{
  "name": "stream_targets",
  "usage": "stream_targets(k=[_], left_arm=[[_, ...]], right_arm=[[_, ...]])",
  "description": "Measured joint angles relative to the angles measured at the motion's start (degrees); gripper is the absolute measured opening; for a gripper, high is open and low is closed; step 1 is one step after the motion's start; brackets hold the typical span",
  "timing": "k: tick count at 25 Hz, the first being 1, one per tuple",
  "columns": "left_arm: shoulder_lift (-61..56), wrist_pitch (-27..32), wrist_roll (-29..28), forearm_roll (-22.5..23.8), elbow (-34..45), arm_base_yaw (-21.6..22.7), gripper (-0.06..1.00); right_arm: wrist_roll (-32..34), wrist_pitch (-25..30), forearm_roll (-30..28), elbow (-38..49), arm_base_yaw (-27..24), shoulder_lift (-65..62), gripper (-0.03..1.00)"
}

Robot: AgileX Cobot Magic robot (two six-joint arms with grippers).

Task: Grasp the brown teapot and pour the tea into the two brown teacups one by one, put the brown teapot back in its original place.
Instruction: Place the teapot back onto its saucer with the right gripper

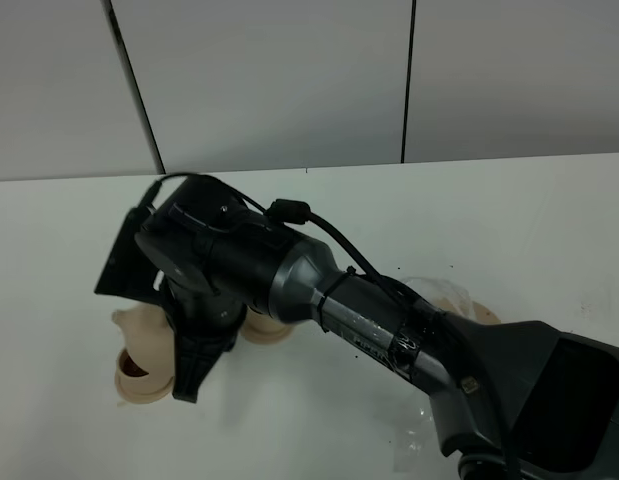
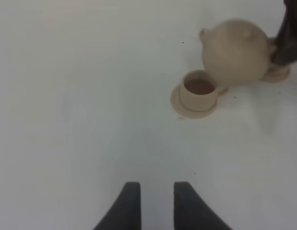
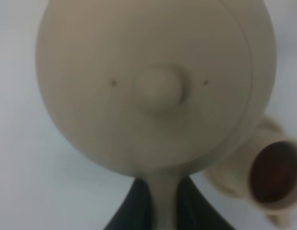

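Observation:
The brown teapot point(image 1: 139, 328) hangs just off the table at the left, its spout pointing left. My right gripper point(image 1: 189, 368) reaches across and is shut on its handle point(image 3: 162, 203); the right wrist view looks down on the domed lid and knob point(image 3: 158, 88). One brown teacup point(image 2: 199, 91) on its saucer point(image 1: 139, 385) stands just in front of the teapot point(image 2: 234, 50) and holds dark tea. A teacup with tea point(image 3: 273, 172) also shows beside the handle. The second cup's saucer point(image 2: 278, 73) peeks out behind the pot, mostly hidden under the arm point(image 1: 264, 328). My left gripper point(image 2: 155, 206) stands open and empty, well short of the cups.
The round tan plate point(image 1: 474, 305) lies to the right, mostly hidden by the right arm point(image 1: 389, 320). The white table point(image 1: 509, 210) runs back to a grey panelled wall. The arm's bulk covers the middle of the exterior view.

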Motion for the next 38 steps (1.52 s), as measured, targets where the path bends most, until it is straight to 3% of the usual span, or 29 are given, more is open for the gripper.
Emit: stream_targets(k=[38], left_arm=[[0.0,0.0,0.0,0.0,0.0,0.0,0.24]], right_arm=[[1.2,0.3,-2.4,4.6,-1.0,-2.5,0.09]])
